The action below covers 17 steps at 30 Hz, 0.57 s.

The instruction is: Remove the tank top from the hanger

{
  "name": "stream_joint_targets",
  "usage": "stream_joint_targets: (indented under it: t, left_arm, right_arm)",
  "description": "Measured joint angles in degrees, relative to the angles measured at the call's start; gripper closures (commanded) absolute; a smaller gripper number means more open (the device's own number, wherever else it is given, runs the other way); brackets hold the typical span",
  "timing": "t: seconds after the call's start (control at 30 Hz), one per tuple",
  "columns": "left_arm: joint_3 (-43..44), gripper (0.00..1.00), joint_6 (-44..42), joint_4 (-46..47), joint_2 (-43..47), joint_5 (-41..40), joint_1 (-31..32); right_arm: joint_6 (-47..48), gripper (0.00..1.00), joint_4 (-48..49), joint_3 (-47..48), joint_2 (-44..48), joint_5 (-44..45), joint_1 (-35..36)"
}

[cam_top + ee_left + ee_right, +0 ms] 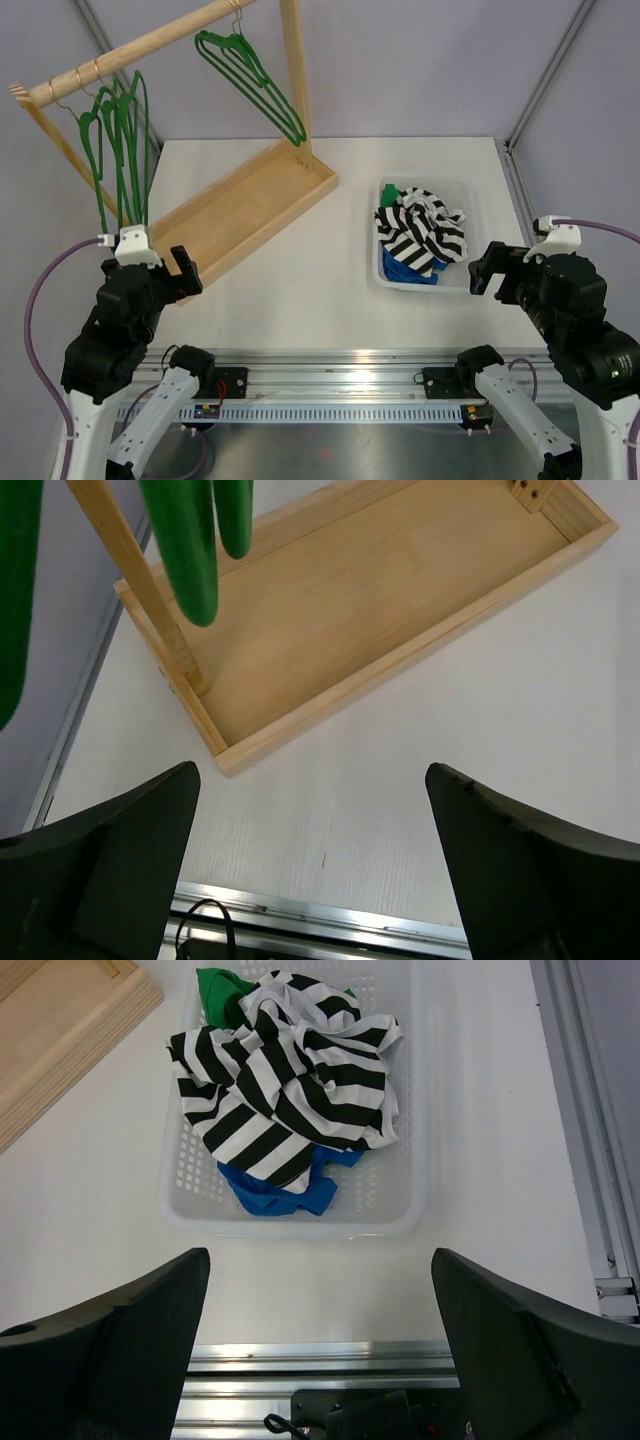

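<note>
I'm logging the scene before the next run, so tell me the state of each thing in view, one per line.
Rack: standing upright.
Pair of hangers: hooked on the rack, bare.
Bunched hangers: hooked on the rack, bare.
Striped top: crumpled in the basket.
Blue garment: crumpled under the striped top.
Green cloth: in the basket, mostly hidden.
Basket: upright, holding clothes.
Left gripper: open, empty.
Right gripper: open, empty.

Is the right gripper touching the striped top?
Apart. The right wrist view shows the right gripper open, with the basket rim and bare table between it and the striped top.
</note>
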<state>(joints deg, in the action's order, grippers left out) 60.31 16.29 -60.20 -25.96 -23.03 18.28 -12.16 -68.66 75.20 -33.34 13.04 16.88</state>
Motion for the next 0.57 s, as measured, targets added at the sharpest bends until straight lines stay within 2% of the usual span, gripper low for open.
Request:
stream_joint_targets:
  t: [0.57]
  left_arm:
    - [-0.8,0.01,0.0,1.3,0.1,0.0,0.0]
  right_arm:
    - [0.0,0.00,1.6,-2.9,-4.0,1.2,0.0]
